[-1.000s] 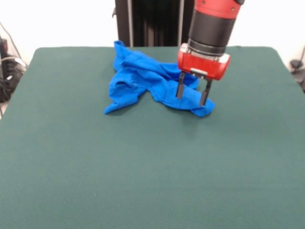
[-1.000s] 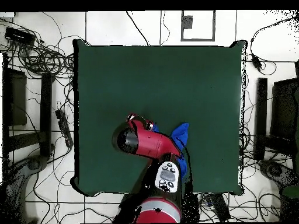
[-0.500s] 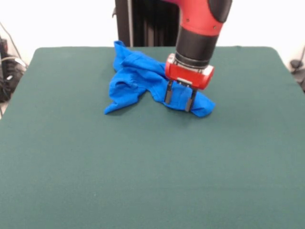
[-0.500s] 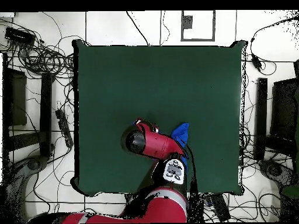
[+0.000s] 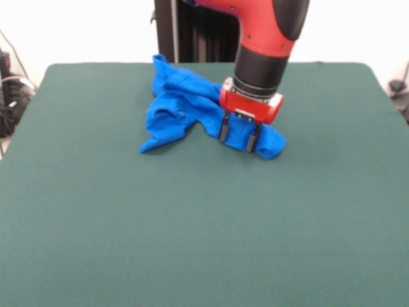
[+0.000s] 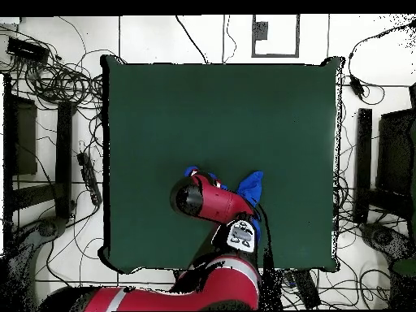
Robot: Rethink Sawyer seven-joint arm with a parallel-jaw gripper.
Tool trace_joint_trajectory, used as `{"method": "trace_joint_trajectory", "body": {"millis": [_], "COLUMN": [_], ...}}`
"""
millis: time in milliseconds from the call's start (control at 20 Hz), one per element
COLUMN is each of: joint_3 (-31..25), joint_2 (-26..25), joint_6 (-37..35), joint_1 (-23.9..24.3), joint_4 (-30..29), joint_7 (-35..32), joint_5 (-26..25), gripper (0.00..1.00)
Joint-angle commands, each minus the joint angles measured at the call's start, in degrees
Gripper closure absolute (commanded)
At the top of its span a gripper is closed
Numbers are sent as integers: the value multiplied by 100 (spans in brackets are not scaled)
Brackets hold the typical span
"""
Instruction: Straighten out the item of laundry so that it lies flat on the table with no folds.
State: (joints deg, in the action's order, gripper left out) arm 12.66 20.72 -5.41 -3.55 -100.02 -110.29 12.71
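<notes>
1. Bunching in a crumpled heap, the T-shirt point(image 5: 192, 105) is lying on the far half of the green surface point(image 5: 192, 230), a little left of centre in the front view, and nowhere near flat.
2. The claw point(image 5: 239, 133) is standing over the heap's right end, its two fingers point(image 5: 223, 126) apart, straddling a ridge of blue cloth and not yet pinching it.
3. The shirt's long axis is running from far-left, near the surface's far edge, down to near-right, where a rounded lobe is ending just right of the claw.
4. Nearly all the fabric is lying to the claw's left and farther away; only that lobe is sitting to its right.
5. Judging from this, a pull toward the near-right would be drawing the heap out along its own length.
</notes>
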Motion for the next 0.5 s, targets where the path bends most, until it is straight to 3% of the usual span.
{"method": "trace_joint_trajectory", "body": {"millis": [50,500], "joint_3": [-638,-817], "joint_2": [-248,-342], "joint_6": [-401,-239], "joint_1": [151,354], "joint_4": [-673,-758], "joint_7": [-1229,-1315], "joint_5": [268,360], "gripper": [0,0]}}
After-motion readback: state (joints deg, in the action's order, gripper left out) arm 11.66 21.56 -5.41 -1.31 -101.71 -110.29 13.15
